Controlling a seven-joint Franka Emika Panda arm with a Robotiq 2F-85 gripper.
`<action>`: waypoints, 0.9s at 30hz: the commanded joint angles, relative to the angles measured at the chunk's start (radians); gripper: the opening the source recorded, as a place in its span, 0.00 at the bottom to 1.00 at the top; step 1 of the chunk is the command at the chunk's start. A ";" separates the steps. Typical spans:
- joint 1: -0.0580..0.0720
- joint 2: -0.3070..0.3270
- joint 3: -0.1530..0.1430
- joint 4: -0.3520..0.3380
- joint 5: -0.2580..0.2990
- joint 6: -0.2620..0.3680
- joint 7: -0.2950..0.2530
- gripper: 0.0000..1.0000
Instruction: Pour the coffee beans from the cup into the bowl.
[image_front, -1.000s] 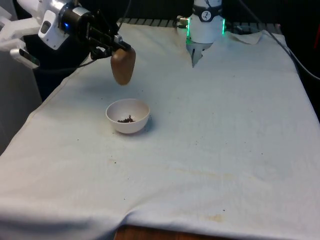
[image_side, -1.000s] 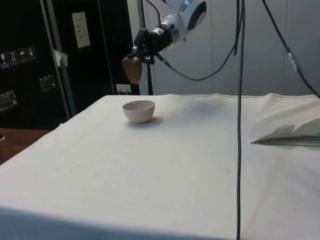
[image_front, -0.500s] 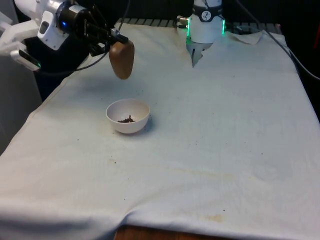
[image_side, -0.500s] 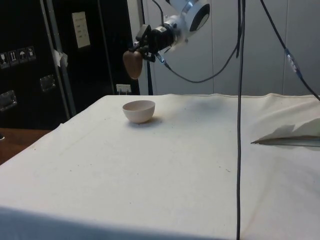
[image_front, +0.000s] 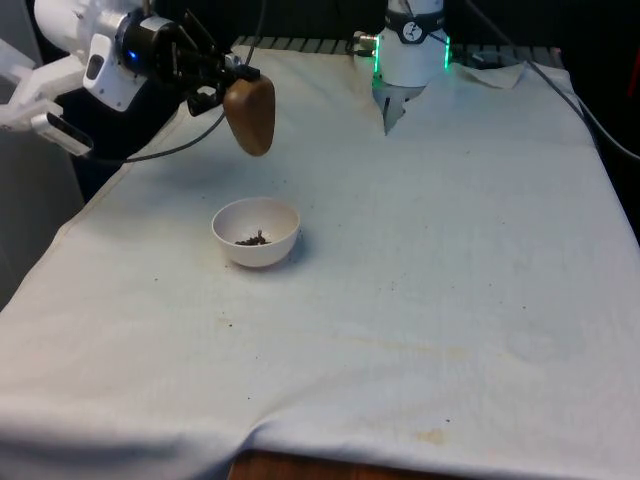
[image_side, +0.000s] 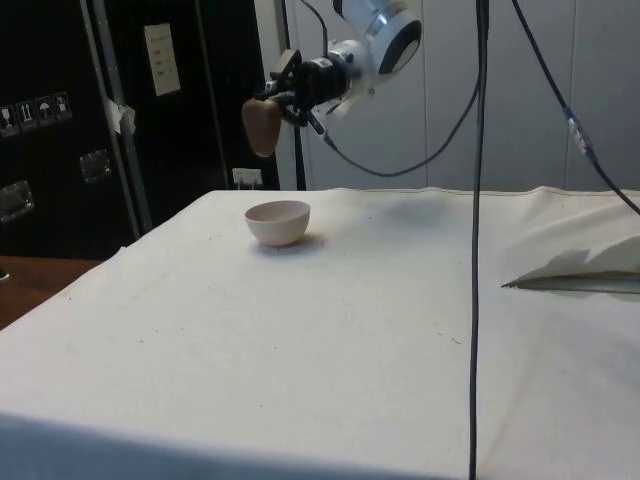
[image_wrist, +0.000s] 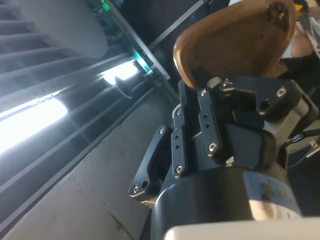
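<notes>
The counter (image_front: 450, 250), cloth-covered, was bare around the work area; I saw nothing between cup and bowl. Folded cloth (image_side: 585, 268) lay well apart near the far edge. The bowl (image_front: 256, 231) sat toward the counter's edge on the front view's left, a few coffee beans (image_front: 253, 238) in it; I judged it light, rigid and easily nudged. The cup (image_front: 250, 114), brown and smooth, hung tilted above the bowl, clamped at its rim by my hand (image_front: 226, 85); I judged it light, stiff, perhaps slippery.

The cup (image_front: 250, 114) hangs above the table (image_front: 450, 260), over the bowl (image_front: 256, 231) holding coffee beans (image_front: 253, 238).
</notes>
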 joint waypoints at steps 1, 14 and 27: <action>-0.009 0.004 0.009 0.006 0.009 -0.010 0.015 0.02; -0.015 0.028 0.008 -0.002 0.076 -0.074 0.037 0.02; -0.029 0.057 0.009 -0.006 0.153 -0.150 0.062 0.02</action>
